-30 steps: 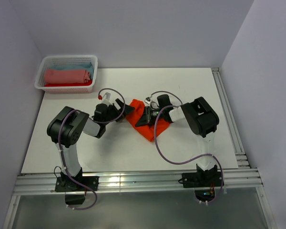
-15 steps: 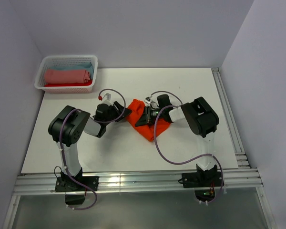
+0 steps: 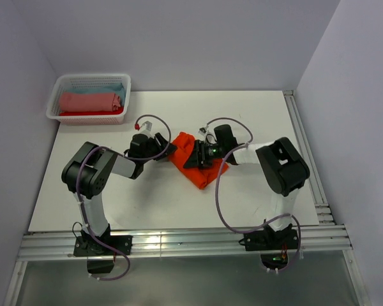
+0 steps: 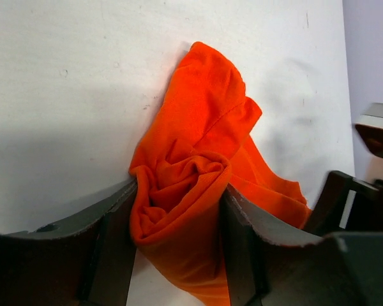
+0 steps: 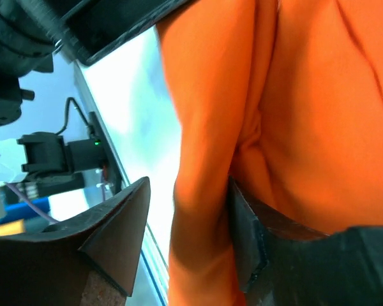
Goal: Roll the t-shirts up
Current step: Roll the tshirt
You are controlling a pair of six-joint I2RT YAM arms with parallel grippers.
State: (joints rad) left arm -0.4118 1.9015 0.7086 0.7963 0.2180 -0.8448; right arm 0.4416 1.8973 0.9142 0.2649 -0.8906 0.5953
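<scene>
The orange t-shirt lies bunched in a loose roll in the middle of the white table, between my two grippers. My left gripper is at its left end. In the left wrist view both fingers press a crumpled wad of the orange t-shirt, so that gripper is half closed on the cloth. My right gripper is on the roll from the right. In the right wrist view it stands open: the orange t-shirt rests against one finger and a gap separates it from the other.
A white lattice basket stands at the back left corner, holding a salmon-pink roll, light blue cloth and red cloth. Metal rails run along the table's right and near edges. Grey walls close in on three sides.
My left gripper half closed from wide open onto the shirt's left end. My right gripper, earlier shut on the cloth, has opened, and its arm's elbow swung to the right.
</scene>
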